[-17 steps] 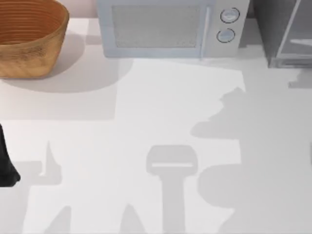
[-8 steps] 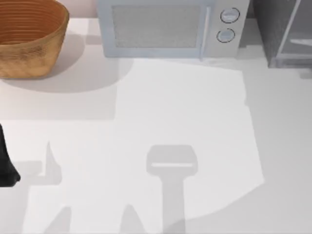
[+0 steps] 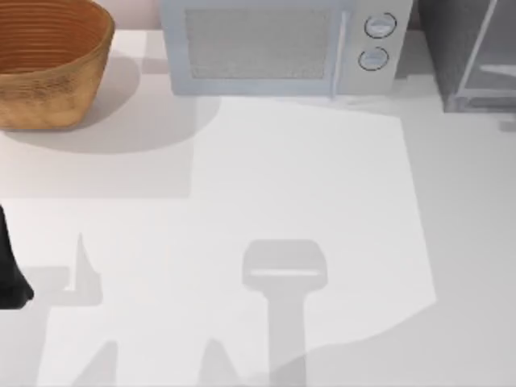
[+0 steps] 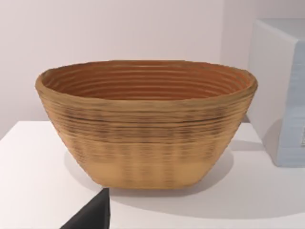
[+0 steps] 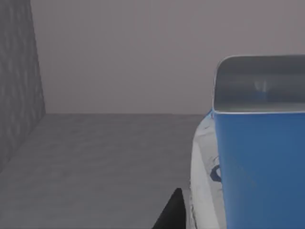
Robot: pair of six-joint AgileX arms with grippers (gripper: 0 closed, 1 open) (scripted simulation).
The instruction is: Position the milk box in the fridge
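The milk box (image 5: 257,162), blue with a white side bearing blue letters, stands up close in the right wrist view. It sits within the fridge (image 5: 95,162), whose grey floor and dark side wall surround it. My right gripper (image 5: 190,212) is shut on the milk box, with one dark finger (image 5: 174,210) pressed to its white side. From above, the fridge (image 3: 455,56) is the dark grey box at the back right with a silver-framed door panel. My left gripper (image 3: 14,290) is parked at the table's left edge.
A woven basket (image 3: 48,64) sits at the back left, and it faces the left wrist camera as the basket (image 4: 143,124). The light grey microwave (image 3: 278,48) with two knobs stands between basket and fridge. Arm shadows lie on the white table (image 3: 266,177).
The right arm's shadow has slid to the right on the table, toward the fridge. The left arm has not moved.
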